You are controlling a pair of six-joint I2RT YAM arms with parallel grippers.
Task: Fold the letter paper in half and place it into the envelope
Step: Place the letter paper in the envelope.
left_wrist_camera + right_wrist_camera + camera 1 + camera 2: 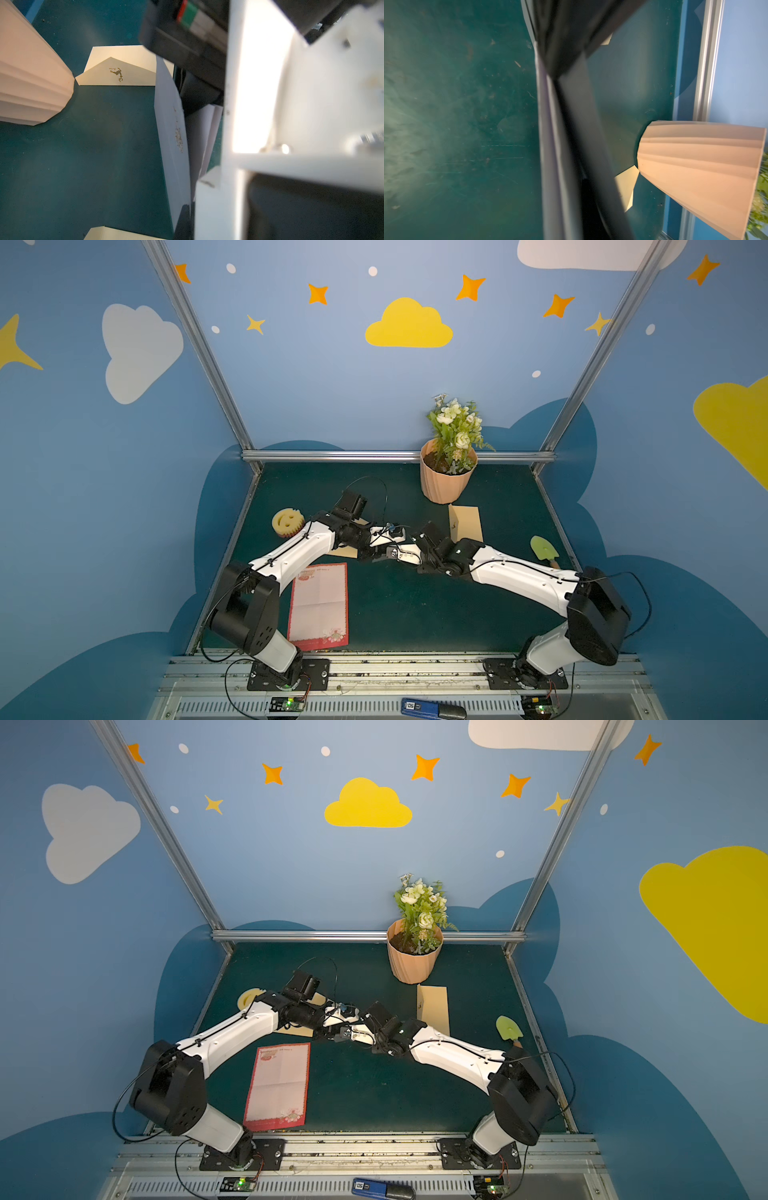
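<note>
The red-bordered letter paper (319,603) lies flat and unfolded at the front left in both top views, and neither gripper touches it. The tan envelope (465,522) rests by the pot, its flap and deer mark facing the left wrist camera (118,70). Over the middle of the table the arms meet side by side. My left gripper (412,537) points right, and its white fingers (172,145) are pressed together with a thin white card between them. My right gripper (375,558) points left. Its blurred fingers (550,145) stand close together.
A peach flower pot (446,481) stands at the back, touching the envelope's corner. A smiley sponge (287,522) lies at the left and a green toy shovel (544,549) at the right. A tan flat sheet (345,551) lies under the left arm.
</note>
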